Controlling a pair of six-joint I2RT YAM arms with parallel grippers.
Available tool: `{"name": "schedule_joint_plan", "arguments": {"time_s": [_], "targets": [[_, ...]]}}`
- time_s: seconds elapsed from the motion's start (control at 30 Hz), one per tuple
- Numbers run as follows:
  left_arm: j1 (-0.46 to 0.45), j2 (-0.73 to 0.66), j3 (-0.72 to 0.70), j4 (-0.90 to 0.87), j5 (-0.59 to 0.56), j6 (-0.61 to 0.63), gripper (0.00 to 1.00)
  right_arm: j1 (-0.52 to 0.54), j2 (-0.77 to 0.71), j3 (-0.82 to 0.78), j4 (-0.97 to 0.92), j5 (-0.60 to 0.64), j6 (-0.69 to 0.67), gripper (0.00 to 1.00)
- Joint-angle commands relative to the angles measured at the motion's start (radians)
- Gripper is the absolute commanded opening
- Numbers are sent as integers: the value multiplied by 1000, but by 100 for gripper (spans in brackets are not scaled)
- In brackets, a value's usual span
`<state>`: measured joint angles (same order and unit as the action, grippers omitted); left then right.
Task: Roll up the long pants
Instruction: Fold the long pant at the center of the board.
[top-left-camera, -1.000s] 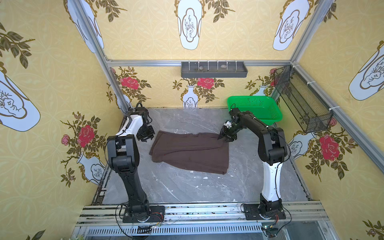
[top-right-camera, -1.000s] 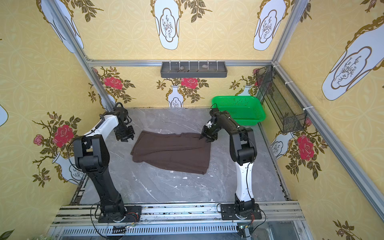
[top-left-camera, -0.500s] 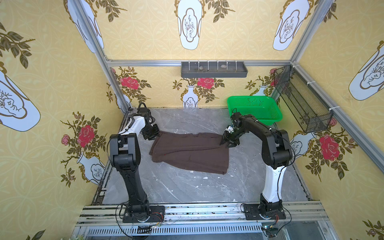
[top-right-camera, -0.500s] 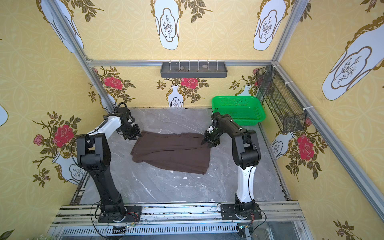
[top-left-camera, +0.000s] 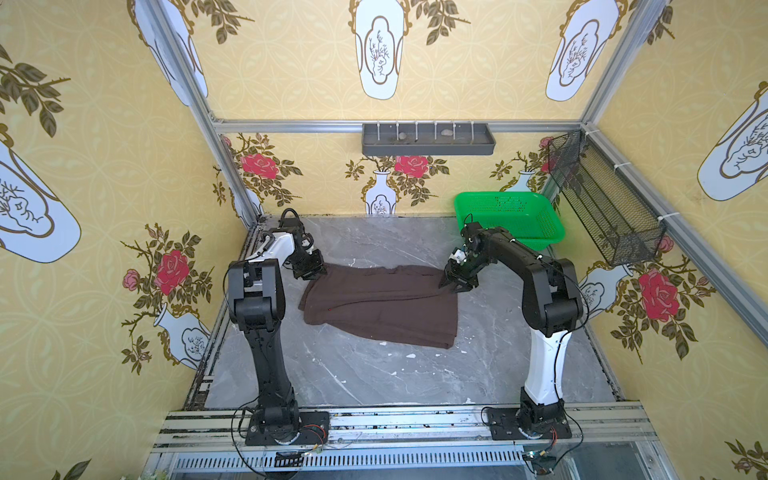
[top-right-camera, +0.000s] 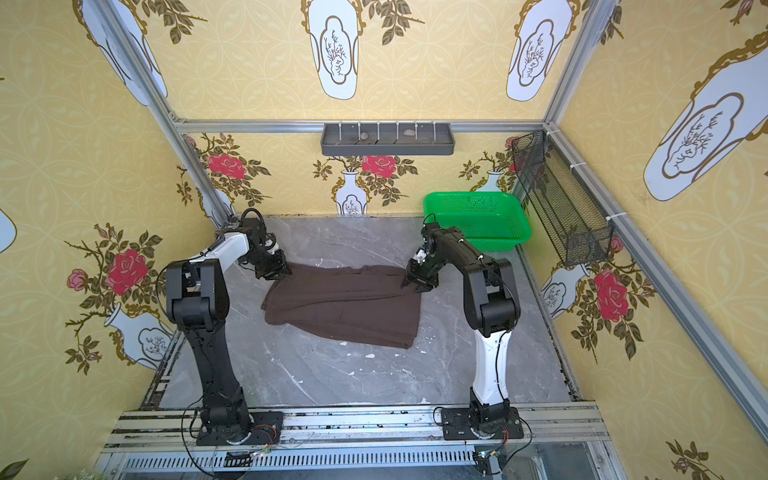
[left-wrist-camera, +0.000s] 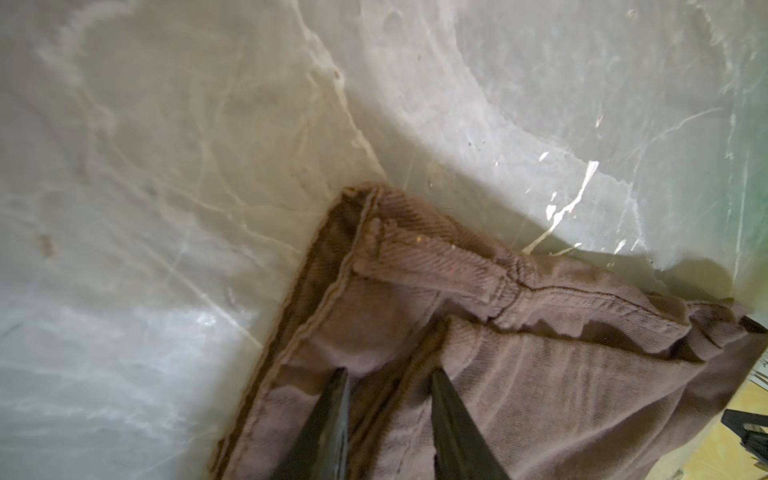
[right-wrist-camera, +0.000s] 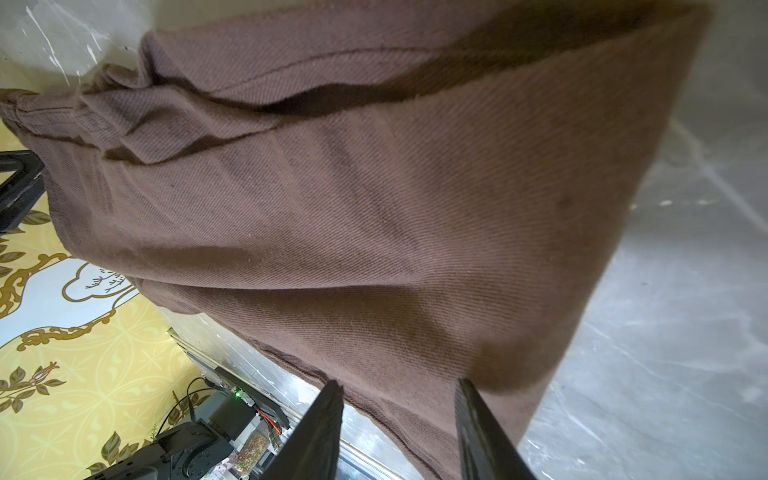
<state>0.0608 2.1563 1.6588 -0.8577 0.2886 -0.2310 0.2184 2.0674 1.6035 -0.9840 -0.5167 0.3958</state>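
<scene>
Long pants (top-left-camera: 380, 305) lie flat mid-counter (top-left-camera: 374, 386), folded, long axis 9 to 3 o'clock. Left end effector (top-left-camera: 312, 272) at cloth's 10 o'clock corner, released, jaws parted astride seamed fold. Right end effector (top-left-camera: 455, 284) at 2 o'clock corner, likewise released, hem edge between parted jaws. Judgement: both far corners straddled so far edge lifts evenly for first roll turn. No roll yet.

Both my arms reach forward, elbows raised, wrists bent down and turned in toward each other. My left gripper (top-left-camera: 312, 272) sits low with its jaws parted a little. My right gripper (top-left-camera: 457, 284) points down too, jaws spread somewhat wider.
</scene>
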Motion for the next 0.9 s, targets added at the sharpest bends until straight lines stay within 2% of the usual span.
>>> {"name": "schedule_joint_plan", "arguments": {"time_s": [0.0, 0.37, 0.6, 0.73, 0.87], "targets": [[-11, 14, 0, 5, 54, 32, 32, 1, 3, 0, -25, 5, -11, 46], [-18, -1, -4, -6, 126, 34, 0, 1, 25, -13, -8, -8, 8, 46], [-17, -11, 96, -52, 104, 35, 0, -1, 34, 6, -17, -8, 8, 46], [-9, -49, 186, -82, 22, 39, 0, -2, 33, 11, -24, -4, 6, 46], [3, -24, 264, -134, -36, 74, 0, -1, 33, 11, -25, -5, 6, 46]]}}
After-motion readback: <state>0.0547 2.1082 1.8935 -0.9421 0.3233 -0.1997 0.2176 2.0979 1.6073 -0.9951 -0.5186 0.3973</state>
